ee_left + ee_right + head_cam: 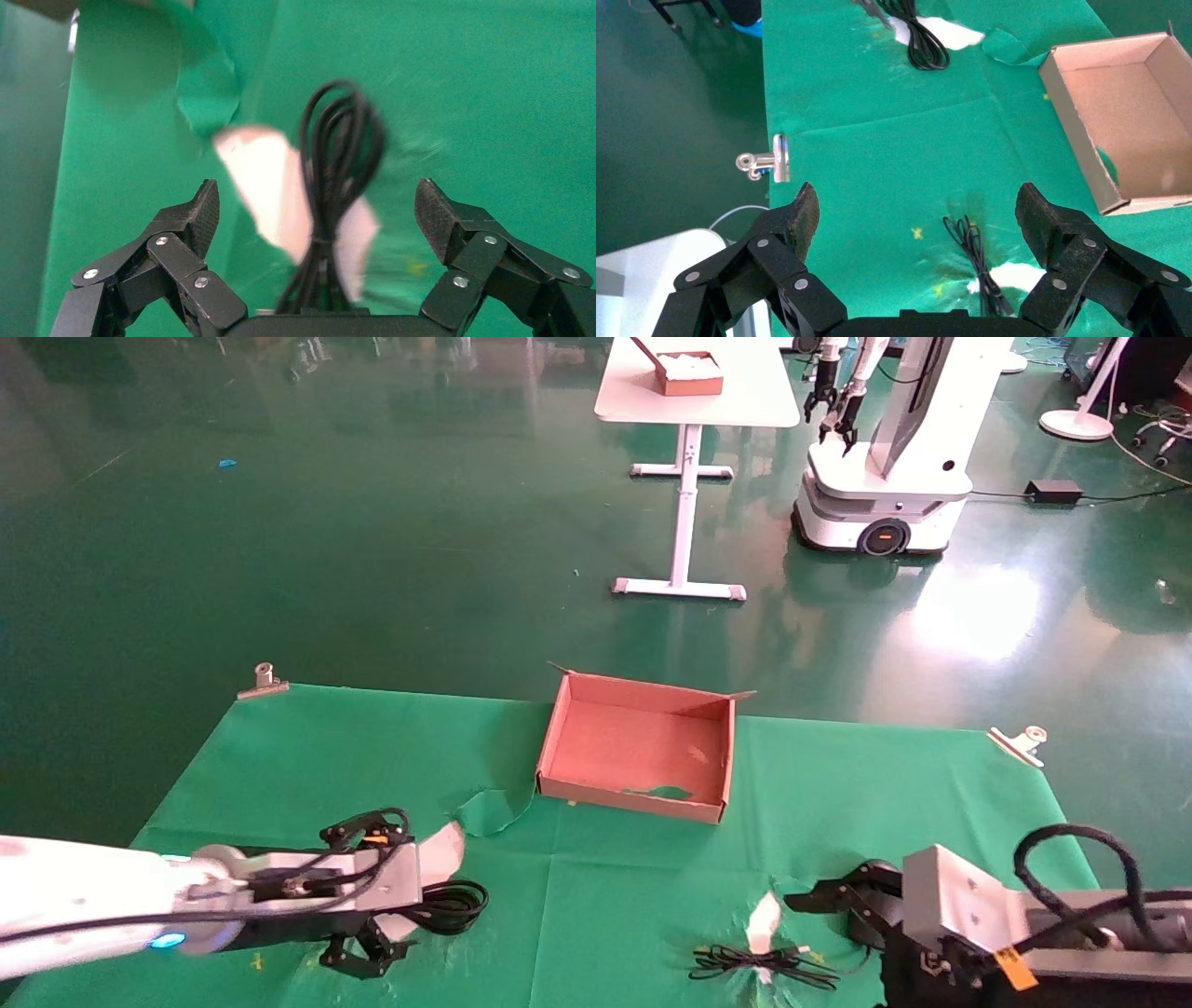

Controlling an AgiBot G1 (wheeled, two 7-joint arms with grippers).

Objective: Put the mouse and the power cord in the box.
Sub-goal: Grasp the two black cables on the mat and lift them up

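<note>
Lower left of head view: left pincer (316, 203) spread wide over the cord (453, 904), not gripping it. Lower right: right pincer (916, 210) wide too, above thin black cable (759, 963). Mouse partly visible by right pincer. Mid-frame on tabletop (317, 756): box (636, 745).
</note>
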